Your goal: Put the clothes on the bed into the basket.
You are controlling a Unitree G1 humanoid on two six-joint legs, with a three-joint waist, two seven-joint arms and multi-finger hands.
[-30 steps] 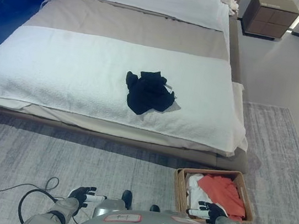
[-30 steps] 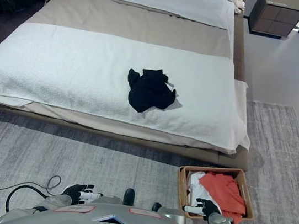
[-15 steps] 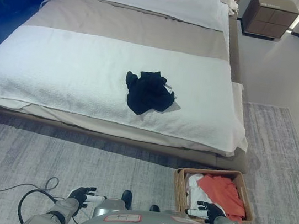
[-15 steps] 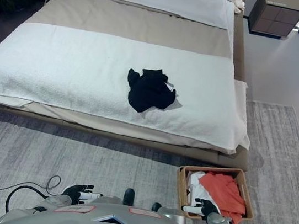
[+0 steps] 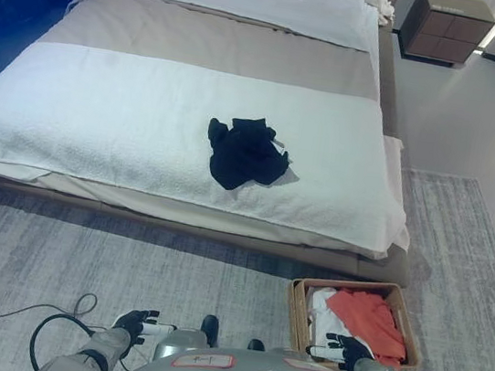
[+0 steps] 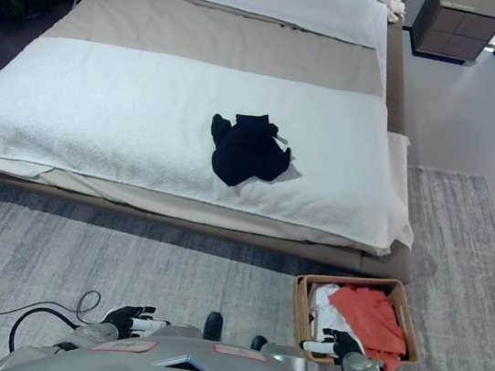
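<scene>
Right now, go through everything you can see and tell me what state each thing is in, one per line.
black garment: crumpled, lying on the bed, not yet picked up
basket: upright on the rug, partly filled
orange garment: bunched inside the basket
white garment: in the basket, beside the orange one
bed: made
left hand: open, holding nothing
right hand: open, at the basket's near edge

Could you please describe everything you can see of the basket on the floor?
The basket is a small rectangular one that looks like woven tan wicker, open at the top. It stands upright on the grey rug, just off the near right corner of the bed and apart from it. Inside lie an orange garment and a white garment. The right hand shows at its near edge; whether it touches the rim is unclear.
</scene>
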